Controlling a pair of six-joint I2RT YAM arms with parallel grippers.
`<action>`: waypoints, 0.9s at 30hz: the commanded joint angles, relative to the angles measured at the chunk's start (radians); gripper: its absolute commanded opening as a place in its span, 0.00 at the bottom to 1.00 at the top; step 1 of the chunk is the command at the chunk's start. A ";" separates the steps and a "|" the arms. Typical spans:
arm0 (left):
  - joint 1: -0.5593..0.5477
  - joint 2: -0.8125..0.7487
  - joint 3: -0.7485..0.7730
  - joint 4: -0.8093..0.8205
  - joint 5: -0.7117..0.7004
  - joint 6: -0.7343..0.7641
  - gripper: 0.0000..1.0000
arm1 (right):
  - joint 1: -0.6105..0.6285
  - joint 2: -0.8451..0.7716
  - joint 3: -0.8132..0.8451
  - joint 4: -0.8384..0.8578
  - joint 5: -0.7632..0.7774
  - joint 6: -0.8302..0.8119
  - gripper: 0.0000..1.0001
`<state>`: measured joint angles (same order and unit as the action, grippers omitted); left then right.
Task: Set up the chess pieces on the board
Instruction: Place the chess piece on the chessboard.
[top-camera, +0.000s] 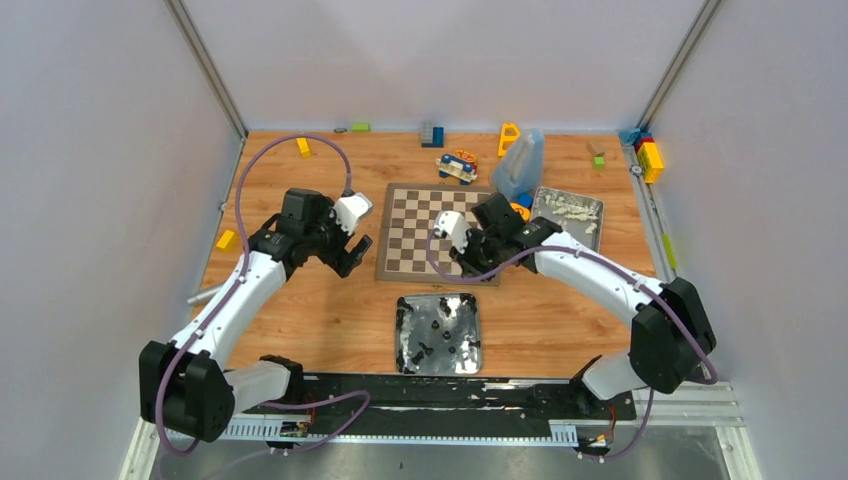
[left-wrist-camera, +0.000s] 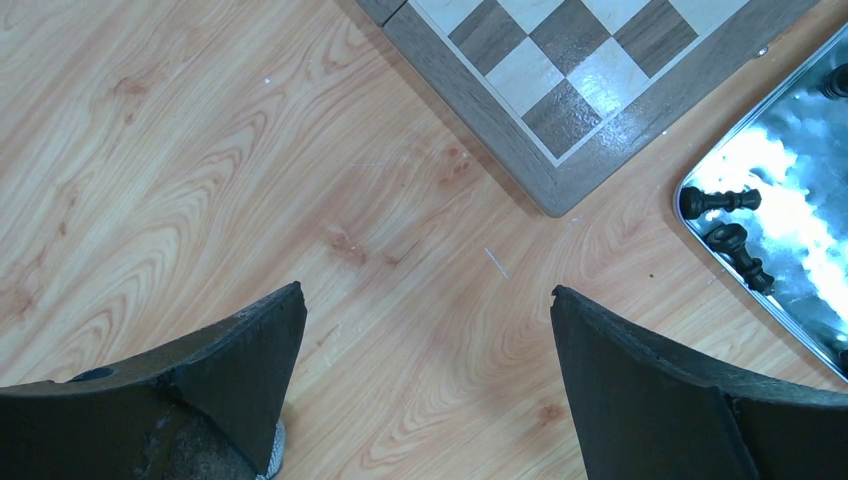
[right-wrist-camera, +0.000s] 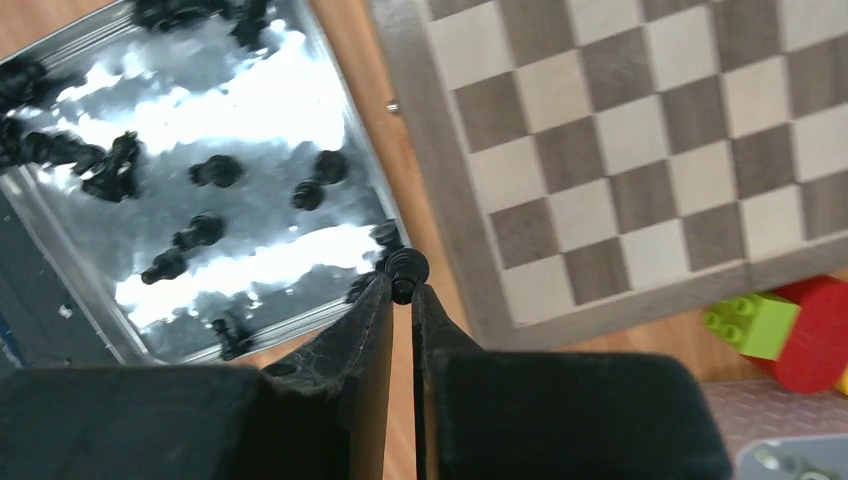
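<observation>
The board (top-camera: 425, 232) lies mid-table with no pieces on the squares that show. Several black chess pieces (top-camera: 440, 325) lie in a shiny tray (top-camera: 402, 340) in front of it. My right gripper (right-wrist-camera: 403, 288) is shut on one black chess piece (right-wrist-camera: 406, 268), hanging over the wood between the tray (right-wrist-camera: 260, 110) and the board's near right corner (right-wrist-camera: 620, 150). Loose pieces (right-wrist-camera: 215, 172) lie in the tray below. My left gripper (left-wrist-camera: 425, 295) is open and holds nothing, over bare wood just left of the board's corner (left-wrist-camera: 560, 60).
A second metal tray (top-camera: 570, 212) and a translucent jug (top-camera: 520, 165) stand at the board's far right. A toy car (top-camera: 457, 166) and coloured blocks (top-camera: 228, 240) lie around the edges. A green brick (right-wrist-camera: 760, 322) sits by the board's right edge.
</observation>
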<state>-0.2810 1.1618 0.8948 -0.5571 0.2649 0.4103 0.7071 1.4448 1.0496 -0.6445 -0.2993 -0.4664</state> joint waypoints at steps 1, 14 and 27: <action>-0.001 -0.031 0.006 0.022 0.022 -0.008 1.00 | -0.083 0.063 0.107 -0.016 0.044 -0.021 0.00; -0.001 -0.052 0.003 0.023 0.033 -0.006 1.00 | -0.179 0.292 0.282 -0.137 0.162 -0.043 0.00; -0.002 -0.056 -0.003 0.025 0.031 -0.001 1.00 | -0.189 0.386 0.329 -0.151 0.168 -0.033 0.01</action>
<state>-0.2810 1.1347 0.8948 -0.5575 0.2794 0.4103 0.5220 1.8172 1.3251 -0.7914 -0.1394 -0.4992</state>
